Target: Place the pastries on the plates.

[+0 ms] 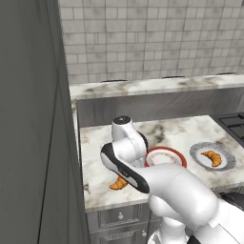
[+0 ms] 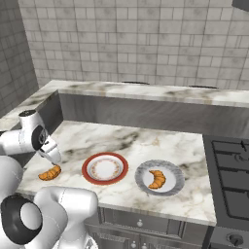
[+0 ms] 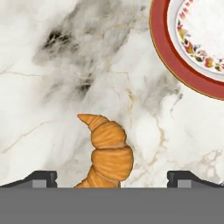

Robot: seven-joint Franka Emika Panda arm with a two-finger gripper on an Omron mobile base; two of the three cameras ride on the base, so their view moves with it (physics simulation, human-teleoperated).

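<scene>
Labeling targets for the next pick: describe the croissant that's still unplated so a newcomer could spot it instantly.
On the marble counter, look left of the red-rimmed plate. The loose croissant lies on bare stone near the front edge, between the open gripper's fingertips. Unlike the other croissant, which sits on the grey-blue plate, it rests on no dish.

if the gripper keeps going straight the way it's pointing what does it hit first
Most likely the loose croissant on the marble counter: it lies between the open gripper tips, though depth is hard to judge.
</scene>
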